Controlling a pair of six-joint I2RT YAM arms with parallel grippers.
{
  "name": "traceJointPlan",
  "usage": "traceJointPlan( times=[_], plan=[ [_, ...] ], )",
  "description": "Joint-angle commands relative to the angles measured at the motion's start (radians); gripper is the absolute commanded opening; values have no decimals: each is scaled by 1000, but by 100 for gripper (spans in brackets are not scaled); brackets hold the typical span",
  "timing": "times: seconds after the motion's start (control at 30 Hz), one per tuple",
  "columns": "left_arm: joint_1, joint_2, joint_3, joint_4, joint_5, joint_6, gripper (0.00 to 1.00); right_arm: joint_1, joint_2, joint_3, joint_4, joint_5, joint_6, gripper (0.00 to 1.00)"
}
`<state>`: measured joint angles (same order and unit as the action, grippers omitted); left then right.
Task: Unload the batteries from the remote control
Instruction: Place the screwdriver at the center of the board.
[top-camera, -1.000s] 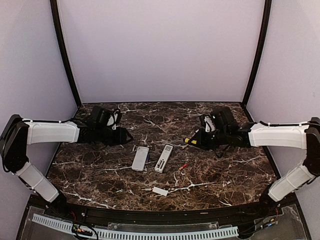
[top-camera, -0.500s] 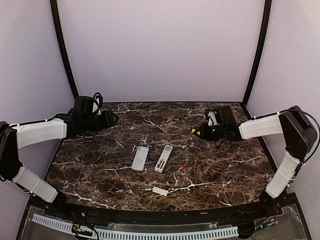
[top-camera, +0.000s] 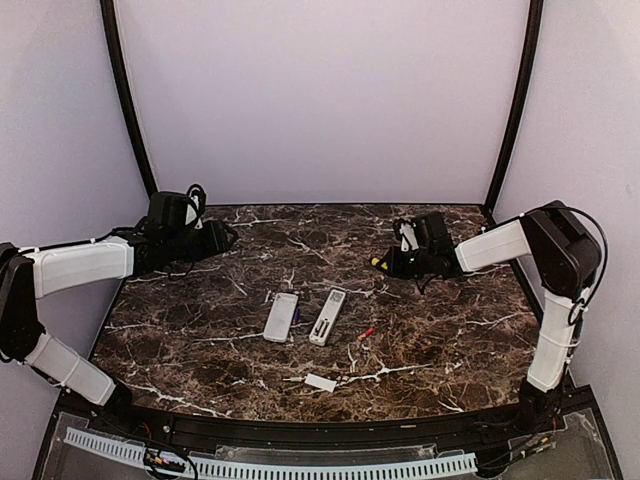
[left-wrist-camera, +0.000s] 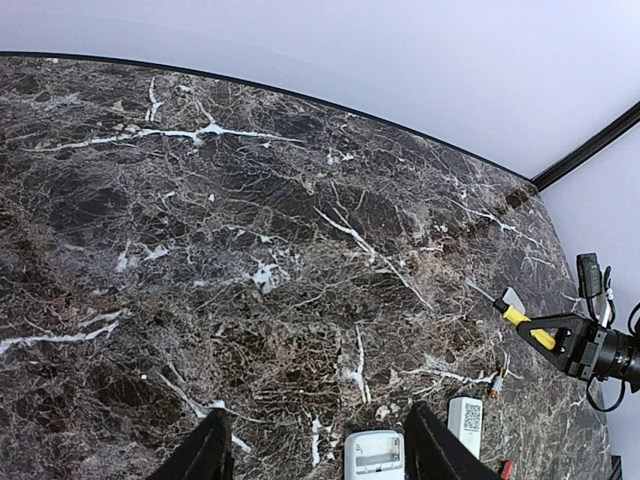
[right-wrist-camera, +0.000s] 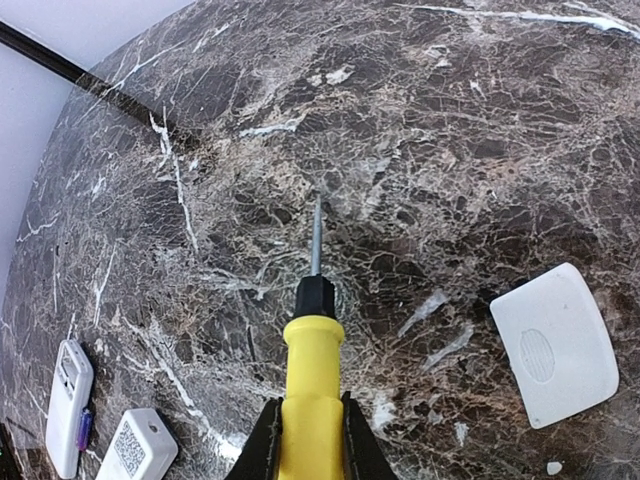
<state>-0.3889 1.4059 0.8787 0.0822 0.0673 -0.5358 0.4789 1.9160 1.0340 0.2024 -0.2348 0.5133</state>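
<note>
Nearest us, a small flat white back cover (top-camera: 321, 382) lies on the dark marbled bench (top-camera: 200, 340). Beyond it, one slim red cylindrical battery (top-camera: 367, 333) lies loose, near the slim white remote control (top-camera: 328, 316), on its right. A broader white remote (top-camera: 281, 316) sits just beside that. We judge one cell unloaded; whether more sit inside, we cannot tell. Farthest back, the left gripper (left-wrist-camera: 318, 440) hangs with fingers apart, empty. The right gripper (right-wrist-camera: 310, 440) is clamped on a yellow-handled screwdriver (right-wrist-camera: 313, 360), well apart from both remotes.
</note>
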Motion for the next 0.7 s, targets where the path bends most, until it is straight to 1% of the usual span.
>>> traceJointPlan(
  times=[0.0, 0.13, 0.23, 0.33, 0.4, 0.43, 0.47, 0.53, 0.6, 0.63, 0.67],
  plan=[
    [5, 1, 14, 3, -4, 8, 59, 2, -1, 13, 10, 4, -16, 17],
    [5, 8, 13, 5, -4, 12, 59, 3, -18, 1, -3, 32, -17, 34],
    [5, 15, 16, 4, -9, 14, 59, 2, -24, 1, -18, 48, -24, 40],
    [5, 21, 20, 1, -15, 14, 59, 3, -35, -2, -21, 57, -28, 50],
    [5, 22, 20, 0, -16, 15, 59, 4, -50, -9, -21, 65, -32, 55],
    [5, 21, 20, 0, -17, 16, 59, 4, -59, -10, -23, 70, -38, 60],
    [5, 20, 20, 1, -19, 19, 59, 3, -69, -12, -28, 77, -45, 63],
    [5, 17, 18, 0, -22, 24, 59, 3, -90, -13, -41, 87, -63, 65],
    [8, 16, 17, 3, -22, 39, 61, 2, -114, -5, -74, 97, -77, 71],
    [12, 19, 17, 7, -16, 47, 62, 3, -131, 0, -88, 101, -84, 75],
    [17, 21, 17, 16, -1, 65, 65, 1, -148, 6, -95, 100, -92, 86]
  ],
)
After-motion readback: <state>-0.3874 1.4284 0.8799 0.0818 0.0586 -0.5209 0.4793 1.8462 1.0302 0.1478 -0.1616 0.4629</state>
